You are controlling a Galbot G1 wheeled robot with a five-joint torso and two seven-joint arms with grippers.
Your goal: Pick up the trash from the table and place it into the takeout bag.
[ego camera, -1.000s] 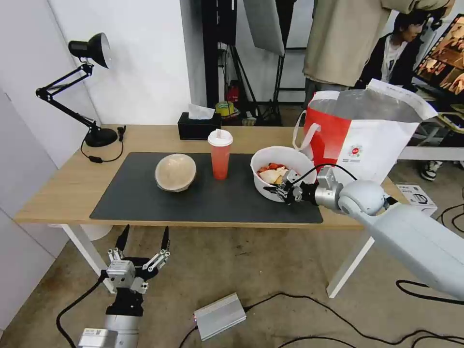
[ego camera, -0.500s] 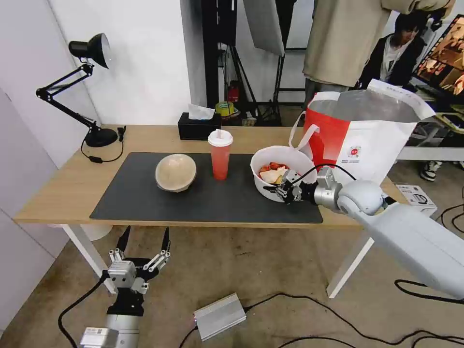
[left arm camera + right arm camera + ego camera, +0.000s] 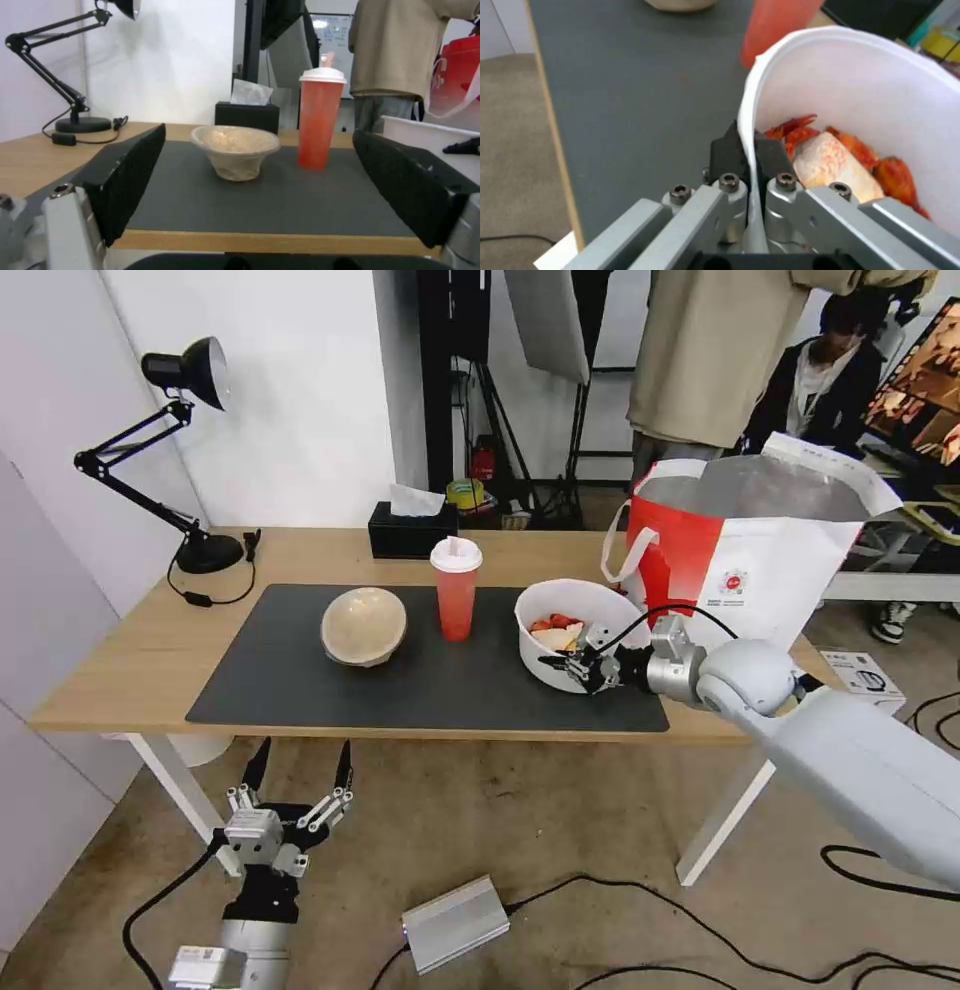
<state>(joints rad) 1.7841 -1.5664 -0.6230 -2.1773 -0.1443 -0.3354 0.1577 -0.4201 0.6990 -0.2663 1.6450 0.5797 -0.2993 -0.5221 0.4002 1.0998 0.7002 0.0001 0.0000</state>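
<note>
A long light-wood table [image 3: 120, 670] is standing in a studio-like room with stands and a desk lamp [image 3: 185, 450] at its far left corner, and a dark grey mat [image 3: 430, 690] is covering most of its top. All three pieces of trash are sitting on that mat: the beige domed bowl [image 3: 363, 626] toward the left, the tall red drink cup [image 3: 456, 590] in the middle, and the wide white bowl [image 3: 570, 632] with red and pale scraps at the right end. The takeout bag [image 3: 760, 560] is standing open just beyond the white bowl, at the table's right end, its foil lining showing; nothing can be seen inside it from here.

The right gripper [image 3: 582, 664] is pinching the near rim of the white bowl, one finger inside the wall and one outside, the fingers [image 3: 728, 150] narrowed tight onto it. Whether the bowl is lifting off the mat I cannot tell. The left gripper [image 3: 298, 765] is held level in front of the table, a little above the height of its top, fingers spread wide and holding nothing.

By my judgement the task is only starting: the first item is gripped, none is bagged, and the cup and beige bowl are waiting untouched
</note>
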